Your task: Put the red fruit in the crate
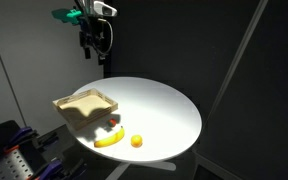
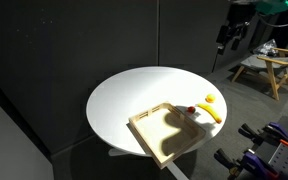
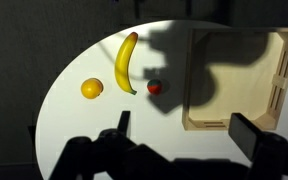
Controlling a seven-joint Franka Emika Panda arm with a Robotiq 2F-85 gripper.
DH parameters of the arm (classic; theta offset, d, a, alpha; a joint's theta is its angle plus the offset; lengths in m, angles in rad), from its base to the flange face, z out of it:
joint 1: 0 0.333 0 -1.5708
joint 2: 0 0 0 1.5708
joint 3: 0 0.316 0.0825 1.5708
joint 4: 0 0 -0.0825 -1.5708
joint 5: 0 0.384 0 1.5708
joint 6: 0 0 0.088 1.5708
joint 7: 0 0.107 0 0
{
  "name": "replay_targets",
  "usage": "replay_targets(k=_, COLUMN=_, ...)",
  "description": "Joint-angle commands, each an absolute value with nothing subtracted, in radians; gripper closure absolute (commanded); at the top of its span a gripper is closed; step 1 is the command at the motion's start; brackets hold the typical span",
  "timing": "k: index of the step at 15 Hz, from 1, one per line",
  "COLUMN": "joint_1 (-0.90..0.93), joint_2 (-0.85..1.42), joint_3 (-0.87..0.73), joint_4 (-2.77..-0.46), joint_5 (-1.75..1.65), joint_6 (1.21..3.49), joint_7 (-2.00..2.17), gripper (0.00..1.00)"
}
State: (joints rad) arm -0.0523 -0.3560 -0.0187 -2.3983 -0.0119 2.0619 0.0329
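Wrist view is looking straight down at the white counter point(image 3: 69, 130), and the tool point(image 3: 182, 122) is hanging well above it with its fingers spread wide apart, gripping nothing. The red fruit point(image 3: 154, 87) is sitting on the counter between the banana point(image 3: 127, 62) and the crate point(image 3: 249, 85), outside the crate and near its wall. The orange fruit point(image 3: 92, 89) is lying on the banana's other side

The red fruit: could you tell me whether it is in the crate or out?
Out: the red fruit lies on the table, between the banana and the crate.
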Motion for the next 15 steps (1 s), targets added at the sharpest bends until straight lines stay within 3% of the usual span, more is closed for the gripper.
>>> replay_targets(k=1, joint_1=-0.062, joint_2=-0.318, joint_3=-0.042, joint_4=-2.405, joint_5=-0.032, joint_6=2.129, joint_7=0.004, gripper=0.00)
replay_targets(k=15, joint_1=-0.072, joint_2=-0.230, joint_3=-0.079, joint_4=-2.457, joint_5=-0.032, joint_6=2.234, joint_7=-0.031, gripper=0.00)
